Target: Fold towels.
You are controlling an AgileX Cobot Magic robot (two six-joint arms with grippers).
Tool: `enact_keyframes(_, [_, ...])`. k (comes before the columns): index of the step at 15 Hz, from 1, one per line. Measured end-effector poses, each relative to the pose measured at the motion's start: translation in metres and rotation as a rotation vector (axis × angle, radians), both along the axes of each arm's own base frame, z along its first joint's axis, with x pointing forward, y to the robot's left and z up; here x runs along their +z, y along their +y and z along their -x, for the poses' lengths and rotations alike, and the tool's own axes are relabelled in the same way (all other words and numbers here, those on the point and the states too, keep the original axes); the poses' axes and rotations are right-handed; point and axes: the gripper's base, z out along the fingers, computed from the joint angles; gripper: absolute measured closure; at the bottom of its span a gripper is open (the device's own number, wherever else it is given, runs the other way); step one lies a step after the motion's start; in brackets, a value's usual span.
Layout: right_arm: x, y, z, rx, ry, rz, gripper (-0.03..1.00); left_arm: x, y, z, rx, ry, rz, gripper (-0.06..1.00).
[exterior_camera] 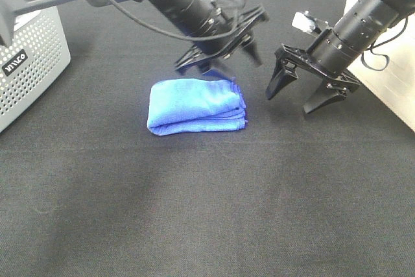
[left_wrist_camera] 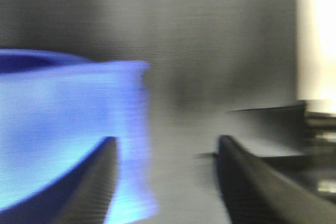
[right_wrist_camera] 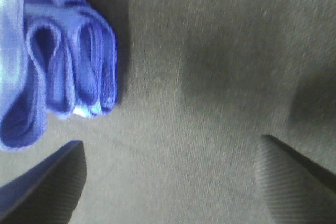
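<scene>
A blue towel [exterior_camera: 196,105] lies folded in several layers on the black cloth, with its layered edge facing right. My left gripper [exterior_camera: 224,60] hangs open and empty just above the towel's far right corner. In the blurred left wrist view the towel [left_wrist_camera: 63,129] lies beside one finger [left_wrist_camera: 97,182] of the open gripper [left_wrist_camera: 168,142]. My right gripper [exterior_camera: 290,102] is open and empty, just right of the towel and apart from it. The right wrist view shows the towel's folded edge [right_wrist_camera: 58,61] ahead of the open gripper [right_wrist_camera: 170,145].
A grey perforated box [exterior_camera: 32,63] stands at the left edge. A white block [exterior_camera: 389,89] lines the right side behind my right arm. The black cloth [exterior_camera: 207,212] stretches in front of the towel.
</scene>
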Motion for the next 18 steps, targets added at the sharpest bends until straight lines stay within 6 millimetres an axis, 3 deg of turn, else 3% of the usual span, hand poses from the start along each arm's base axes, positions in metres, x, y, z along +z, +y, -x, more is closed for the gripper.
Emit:
enact_keyframes(3, [0.004,0.002,0.001,-0.005,0.006,-0.028,0.15,0.019,0.018,-0.012,-0.071,-0.063,-0.022,0.35])
enact_keyframes(5, [0.024,0.008,0.001,0.009,-0.056,-0.089,0.15,0.036,0.044,-0.026,-0.091,-0.106,-0.070,0.35])
enact_keyframes(7, [0.039,0.031,0.001,0.046,-0.126,-0.214,0.15,0.044,0.072,-0.037,-0.081,-0.117,-0.134,0.35])
enact_keyframes(9, [0.041,0.065,0.005,0.069,-0.143,-0.321,0.15,0.047,0.096,-0.045,-0.067,-0.114,-0.197,0.35])
enact_keyframes(11, [0.032,0.095,0.008,0.071,-0.137,-0.394,0.15,0.045,0.112,-0.048,-0.061,-0.091,-0.239,0.35])
enact_keyframes(14, [-0.003,0.123,0.007,0.052,-0.102,-0.503,0.15,0.042,0.124,-0.048,-0.071,-0.060,-0.304,0.35])
enact_keyframes(18, [-0.040,0.108,0.001,0.003,-0.041,-0.477,0.15,0.041,0.126,-0.048,-0.072,-0.064,-0.329,0.35])
